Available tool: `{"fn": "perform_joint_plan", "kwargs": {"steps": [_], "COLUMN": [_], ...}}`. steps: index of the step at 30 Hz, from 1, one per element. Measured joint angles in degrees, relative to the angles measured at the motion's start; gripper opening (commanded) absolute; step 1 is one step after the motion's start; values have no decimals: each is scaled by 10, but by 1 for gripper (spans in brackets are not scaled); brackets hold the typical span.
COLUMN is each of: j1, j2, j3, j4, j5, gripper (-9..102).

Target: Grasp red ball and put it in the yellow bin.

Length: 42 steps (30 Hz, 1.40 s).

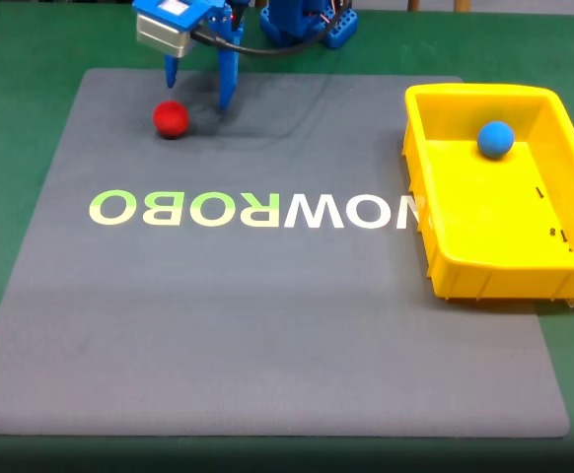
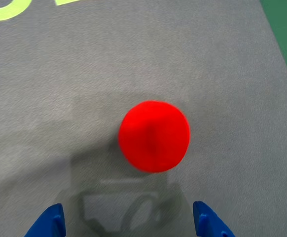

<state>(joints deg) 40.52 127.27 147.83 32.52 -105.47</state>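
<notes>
— Red, matte and a little fuzzy-looking: that's the red ball (image 2: 154,136), sitting at the middle of the wrist view on the grey mat (image 2: 84,74). How does it lie from the claw (image 2: 131,224)?

— Ahead of it. Both blue fingertips (image 2: 49,222) poke in at the bottom edge of that view, spread wide, nothing between them, and the ball rests just beyond the gap, a touch toward the right tip. It's round, so there is no long axis to line up with; any closing direction should do.

— And from the fixed view?

— The red ball (image 1: 171,118) is at the upper left of the frame, near the mat's far edge. The claw (image 1: 199,87) hangs just above and to its right, tips pointing down, apart from the ball.

— So the coming move?

— I'd judge a short push forward and down until the tips straddle it.

— The rest?

— The yellow bin (image 1: 465,266), glossy plastic with ribbed walls, sits at the right, well apart, with a blue ball (image 1: 495,139) inside. Pale lettering (image 1: 257,209) crosses the mat; the green desk (image 1: 21,59) surrounds it.
</notes>
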Motion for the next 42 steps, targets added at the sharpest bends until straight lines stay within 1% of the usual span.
{"fn": "perform_joint_plan", "kwargs": {"steps": [7, 27, 30, 31, 32, 34, 35, 42], "j1": [16, 16, 14, 14, 12, 11, 11, 8], "j2": [-76, -263, -273, -274, -277, -279, -279, -287], "j3": [-47, -165, -171, -172, -173, -176, -176, -178], "j4": [-19, -57, -58, -58, -58, -61, -62, -62], "j5": [0, 11, 11, 11, 11, 11, 11, 11], "gripper": [29, 28, 25, 21, 16, 3, 0, 0]}}
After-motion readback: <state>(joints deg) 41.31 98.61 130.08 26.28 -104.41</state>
